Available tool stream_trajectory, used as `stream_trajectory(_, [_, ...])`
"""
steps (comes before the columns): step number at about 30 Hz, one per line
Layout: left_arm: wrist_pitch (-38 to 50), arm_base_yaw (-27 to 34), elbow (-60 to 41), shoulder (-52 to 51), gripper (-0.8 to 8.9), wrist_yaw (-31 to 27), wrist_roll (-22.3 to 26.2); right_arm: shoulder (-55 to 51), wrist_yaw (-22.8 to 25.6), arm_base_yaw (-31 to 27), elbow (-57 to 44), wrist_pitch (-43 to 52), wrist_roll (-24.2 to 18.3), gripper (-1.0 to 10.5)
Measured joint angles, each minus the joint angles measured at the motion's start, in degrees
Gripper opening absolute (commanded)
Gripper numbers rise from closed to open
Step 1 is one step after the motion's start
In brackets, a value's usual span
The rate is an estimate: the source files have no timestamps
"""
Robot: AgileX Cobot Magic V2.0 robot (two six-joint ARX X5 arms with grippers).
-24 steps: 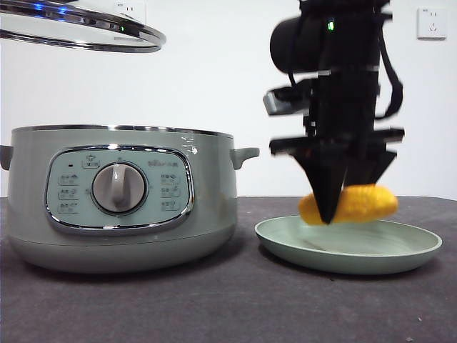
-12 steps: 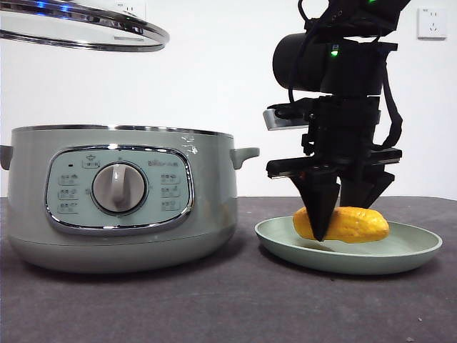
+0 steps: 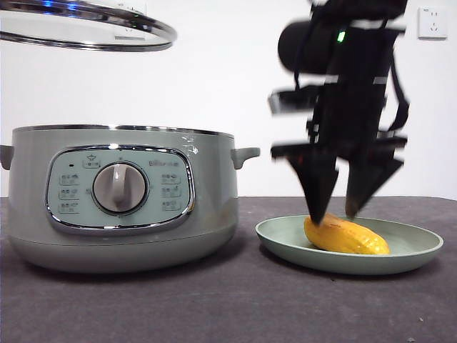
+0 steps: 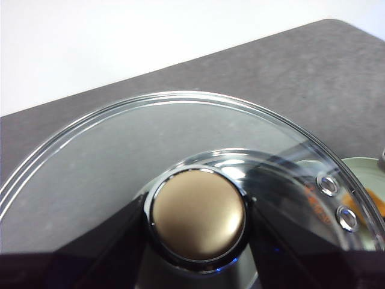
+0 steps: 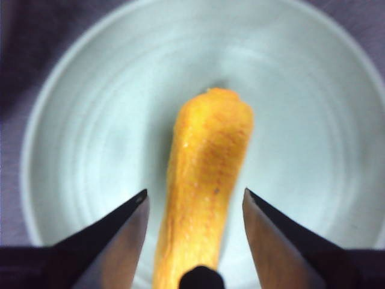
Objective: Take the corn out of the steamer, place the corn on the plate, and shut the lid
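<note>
Front view, nearest: the large round sage-green electric steamer [image 3: 121,196] with chrome rim and dial panel stands open on the dark table [image 3: 228,300]. Just beside it sits the shallow pale green round plate [image 3: 418,254], and the small glossy yellow-orange corn cob [image 3: 346,236] lies inside the plate, resting on its floor.

Right gripper [image 3: 343,214] hangs directly over the cob, tips just above it. Right wrist view: jaws spread wide, one on each side of the corn [image 5: 207,180], gaps visible on both flanks, no contact. The cob's long axis runs between the jaws, out from the wrist toward the plate's far rim.

Higher up: the domed glass lid [image 3: 86,28] with chrome rim is held in the air above the steamer. Left wrist view: left gripper [image 4: 198,220] clamped on the round knob [image 4: 198,214].

Judgement: corn is placed; closing remains. The lid hangs above and off to the left of the pot, so the left arm is the nearer one and the move is down and to the right.
</note>
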Motion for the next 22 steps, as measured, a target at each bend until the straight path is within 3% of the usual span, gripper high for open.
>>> stream_trajectory(14, [4.2, -0.1, 0.0, 12.6, -0.09, 6.4, -2.7, -19.6, 0.2, -0.1, 0.0, -2.8, 0.0, 2.5])
stream_trajectory(22, [5.9, -0.7, 0.0, 18.6, -0.09, 7.8, -4.2, -25.0, 0.2, -3.6, 0.0, -6.0, 0.0, 2.5])
